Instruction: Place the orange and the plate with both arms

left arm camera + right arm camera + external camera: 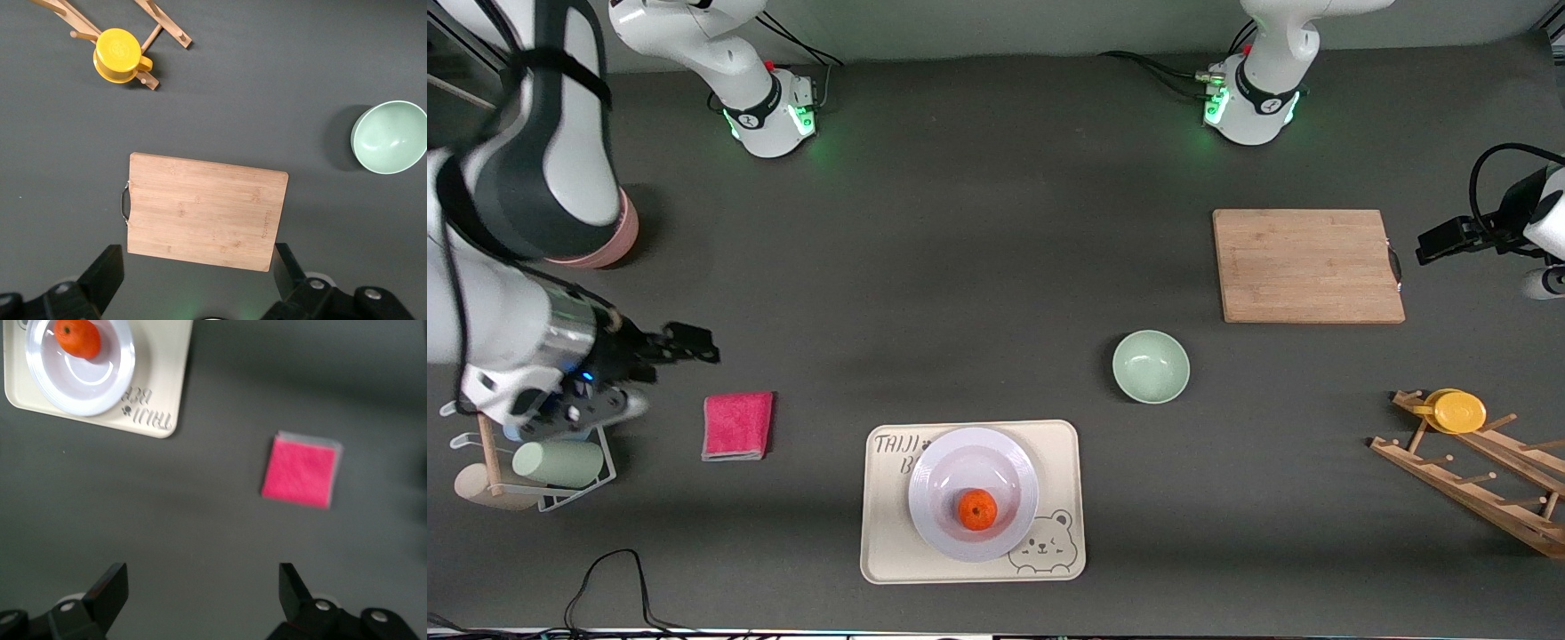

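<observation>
The orange (977, 509) lies in the pale lavender-white plate (927, 469), which rests on the cream bear tray (1063, 444) at the table's edge nearest the front camera. The right wrist view shows the orange (78, 337), plate (61, 397) and tray (167, 360) too. My right gripper (694, 343) is open and empty over bare table by the pink cloth, apart from the tray; it shows in its own view (200, 587). My left gripper (1436, 244) is open and empty in the air beside the cutting board's handle end; it shows in its own view (198, 273).
A wooden cutting board (1307, 265) lies toward the left arm's end, and a mint-green bowl (1151, 366) sits nearer the front camera. A wooden rack (1476, 480) holds a yellow mug (1458, 411). A pink cloth (736, 425) and a cup stand (534, 471) are at the right arm's end.
</observation>
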You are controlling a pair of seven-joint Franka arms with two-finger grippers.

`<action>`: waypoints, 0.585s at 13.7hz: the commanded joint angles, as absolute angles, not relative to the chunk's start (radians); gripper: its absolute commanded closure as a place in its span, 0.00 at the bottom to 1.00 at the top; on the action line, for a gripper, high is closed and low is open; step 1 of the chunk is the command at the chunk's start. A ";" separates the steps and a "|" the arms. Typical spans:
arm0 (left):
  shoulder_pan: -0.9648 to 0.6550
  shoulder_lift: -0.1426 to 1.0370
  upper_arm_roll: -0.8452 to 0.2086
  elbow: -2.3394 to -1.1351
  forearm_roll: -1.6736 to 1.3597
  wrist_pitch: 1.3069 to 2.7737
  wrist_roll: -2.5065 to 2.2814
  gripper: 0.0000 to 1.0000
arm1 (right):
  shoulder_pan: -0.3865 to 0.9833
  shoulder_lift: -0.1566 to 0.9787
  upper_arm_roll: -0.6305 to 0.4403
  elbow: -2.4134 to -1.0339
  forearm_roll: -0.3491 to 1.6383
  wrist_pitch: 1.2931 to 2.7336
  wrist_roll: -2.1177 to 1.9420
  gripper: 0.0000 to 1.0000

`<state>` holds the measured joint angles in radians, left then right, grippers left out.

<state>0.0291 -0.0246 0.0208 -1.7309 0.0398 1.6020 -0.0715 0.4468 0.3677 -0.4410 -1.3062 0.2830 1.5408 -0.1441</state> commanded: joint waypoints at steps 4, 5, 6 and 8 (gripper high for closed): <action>0.025 -0.037 0.021 -1.727 0.031 1.586 -0.081 0.00 | 0.378 0.169 -0.356 -1.469 0.197 1.494 0.137 0.00; 0.025 -0.037 0.021 -1.727 0.031 1.586 -0.081 0.00 | 0.248 0.140 -0.210 -1.491 0.161 1.496 0.137 0.00; 0.025 -0.037 0.021 -1.727 0.031 1.588 -0.081 0.00 | 0.115 0.114 -0.039 -1.523 0.102 1.509 0.138 0.00; 0.025 -0.037 0.020 -1.727 0.031 1.589 -0.081 0.00 | 0.023 0.054 0.060 -1.653 0.075 1.618 0.140 0.00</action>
<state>0.0290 -0.0246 0.0204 -1.7305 0.0390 1.6020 -0.0715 0.1142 0.1521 -0.0593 -1.4917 0.1205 1.5207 0.1022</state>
